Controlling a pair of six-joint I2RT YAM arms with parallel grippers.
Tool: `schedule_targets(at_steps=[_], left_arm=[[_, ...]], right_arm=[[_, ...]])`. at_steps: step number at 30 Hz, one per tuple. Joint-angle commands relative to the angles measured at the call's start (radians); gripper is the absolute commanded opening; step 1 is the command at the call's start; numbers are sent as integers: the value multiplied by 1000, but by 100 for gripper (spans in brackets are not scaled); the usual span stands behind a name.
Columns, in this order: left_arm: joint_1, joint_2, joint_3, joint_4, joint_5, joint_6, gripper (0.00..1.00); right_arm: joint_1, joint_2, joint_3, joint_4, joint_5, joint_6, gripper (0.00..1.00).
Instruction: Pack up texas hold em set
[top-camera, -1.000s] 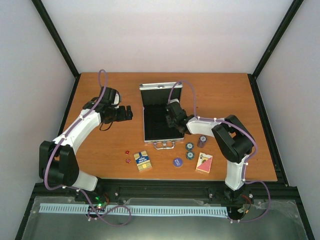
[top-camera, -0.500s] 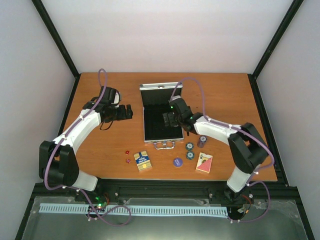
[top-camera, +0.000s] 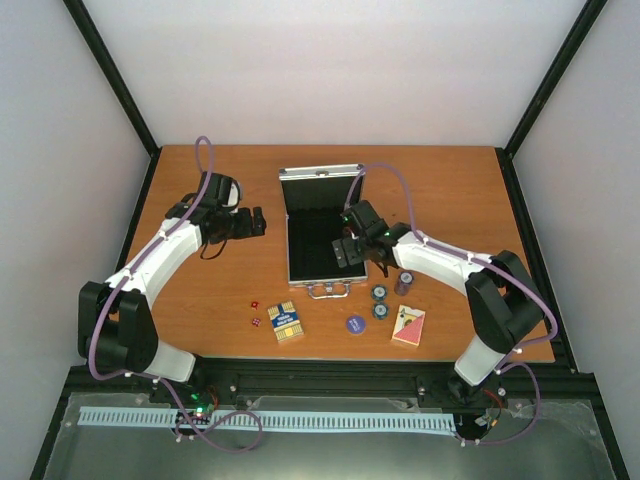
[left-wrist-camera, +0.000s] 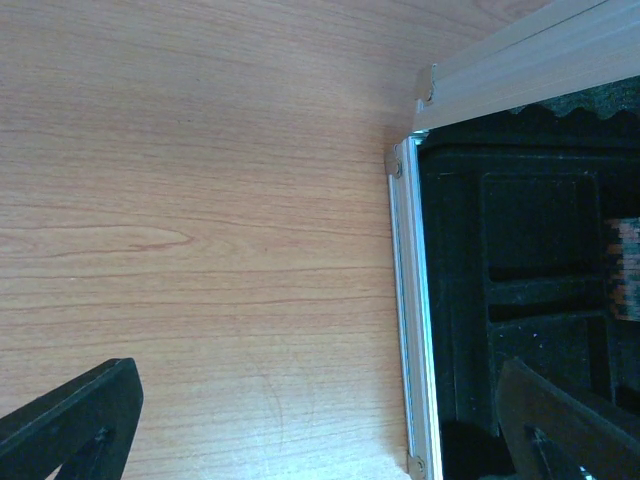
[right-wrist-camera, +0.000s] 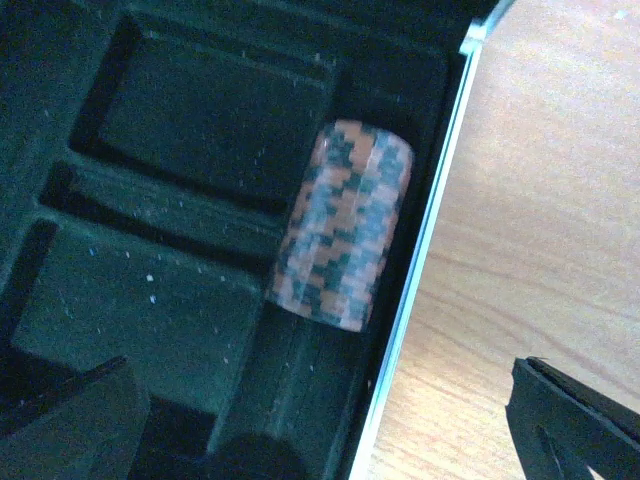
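Your right gripper (top-camera: 347, 250) hangs over the right half of the open case (top-camera: 288, 240), fingers spread wide and gripping nothing. The wrist view shows why. A roll of chips (right-wrist-camera: 345, 225), orange and dark, lies on its side in the long groove just inside the case's right wall, clear of both fingers. That groove looks moulded to take chips edge-on, so the roll probably sits there by design and should not wander.

The lid (top-camera: 320, 172) stands up along the case's far edge, which leaves the black lining reachable from above.

Your left gripper (top-camera: 255, 224) waits to the left of the case, jaws fully apart and empty. Its wrist view has the case's left rim running between the fingers, one over the table (top-camera: 200, 180) and one over the lining. I judge it is parked there to steady the case if a push shifts it.

Most of the set remains outside, all on the case's near side:
- Beyond the front right corner are a short chip stack (top-camera: 404, 282) and two loose chips (top-camera: 380, 301).
- Nearer you than those are the blue disc (top-camera: 355, 324) and the red deck (top-camera: 408, 326).
- In front of the case's left half lie the blue-and-yellow deck (top-camera: 286, 322) and the dice (top-camera: 255, 312).

The short stack is close to your right gripper and seems the natural next pick. Squeeze it across its flat ends, or it may spill.
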Motion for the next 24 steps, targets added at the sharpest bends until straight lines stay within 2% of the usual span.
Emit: schedule_targets(at_steps=[1,11,24], left_arm=[[-4,-8,-3,17,-6,-9,100],[-4,-10,0,7,-19,7,100],[-4,6,0,3,-32,25,100]], right_arm=[[-26,19,-34,-39,-54,8,100],[-62,123,-23,-22,-74,14,100],[-76,192,-3,27,-19,31,100]])
